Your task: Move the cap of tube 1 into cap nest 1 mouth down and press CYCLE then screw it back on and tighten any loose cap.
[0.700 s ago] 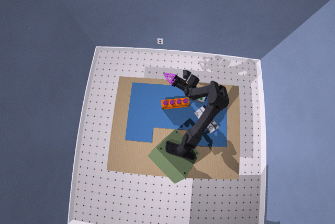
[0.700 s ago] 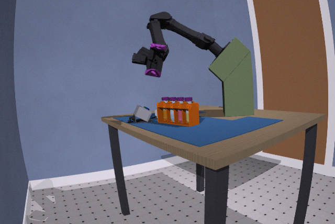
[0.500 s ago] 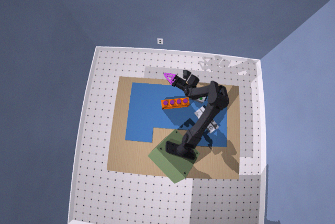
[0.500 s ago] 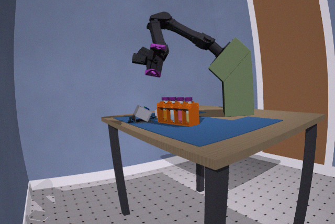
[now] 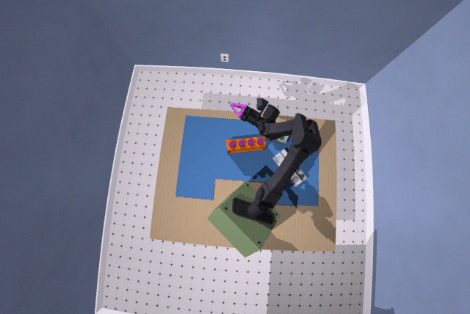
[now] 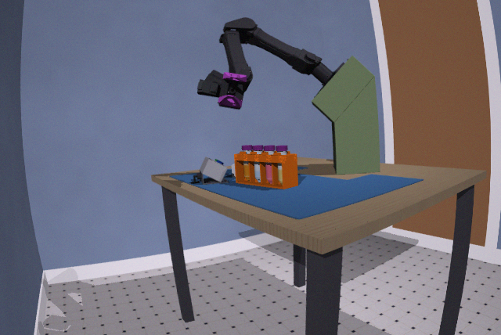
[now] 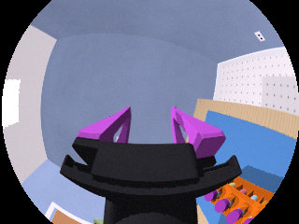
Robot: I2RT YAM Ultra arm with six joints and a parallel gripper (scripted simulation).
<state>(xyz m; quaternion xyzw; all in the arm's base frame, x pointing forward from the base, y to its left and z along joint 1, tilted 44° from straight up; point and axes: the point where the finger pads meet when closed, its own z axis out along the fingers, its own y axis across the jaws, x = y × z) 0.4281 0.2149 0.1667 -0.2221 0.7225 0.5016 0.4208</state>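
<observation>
The orange decapping station [image 5: 245,144] stands on the blue mat with four tubes, each with a purple cap on. It also shows in the side view [image 6: 265,169] and at the lower right of the wrist view [image 7: 243,202]. The cap at its left end [image 5: 232,144] sits on its tube. My gripper [image 5: 236,107] hangs high above the table, beyond the station's far side, and shows in the side view [image 6: 229,101] too. Its purple fingers stand partly apart with nothing between them. The arm hides most of the cap tray and console [image 5: 283,155].
The grey console [image 6: 214,169] lies beside the station on the mat. A green key [image 5: 281,138] shows next to the arm's elbow. The arm's green pedestal [image 6: 350,120] stands at the middle of the table's back edge. The table edges are near the mat.
</observation>
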